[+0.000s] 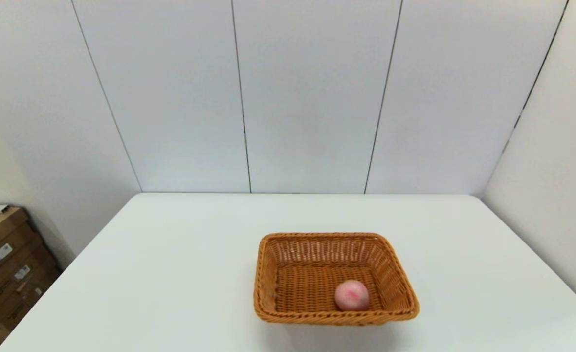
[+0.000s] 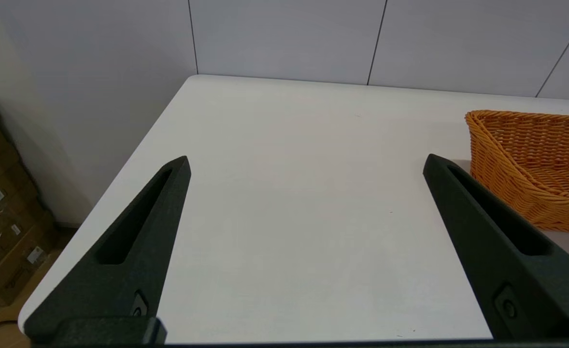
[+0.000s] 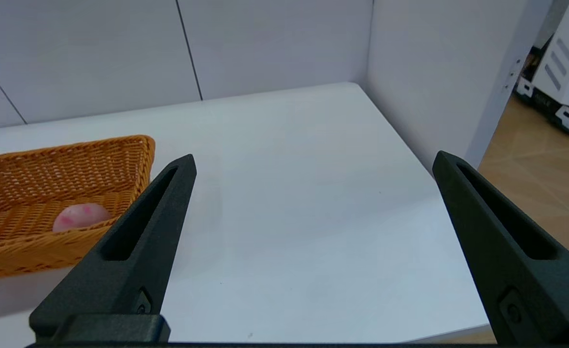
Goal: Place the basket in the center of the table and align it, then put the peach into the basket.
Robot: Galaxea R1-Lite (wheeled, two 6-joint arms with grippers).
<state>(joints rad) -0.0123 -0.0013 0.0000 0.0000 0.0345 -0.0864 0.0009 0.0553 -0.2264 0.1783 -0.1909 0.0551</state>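
The orange-brown wicker basket [image 1: 334, 277] sits squarely near the middle of the white table [image 1: 170, 274], toward its front edge. Inside it, at the near right corner of its floor, lies the pale pink peach [image 1: 351, 295] with its red blush facing up. Neither arm shows in the head view. My left gripper [image 2: 306, 162] hovers open over the table's left part, the basket [image 2: 531, 164] off to its right. My right gripper [image 3: 313, 162] hovers open over the table's right part, with the basket [image 3: 57, 193] and the peach [image 3: 79, 216] to its left.
Grey wall panels [image 1: 288, 98] stand behind the table and along its right side. Cardboard boxes [image 1: 4, 264] are stacked on the floor past the left edge. Beyond the right side wall, a white machine [image 3: 564, 72] stands on wooden floor.
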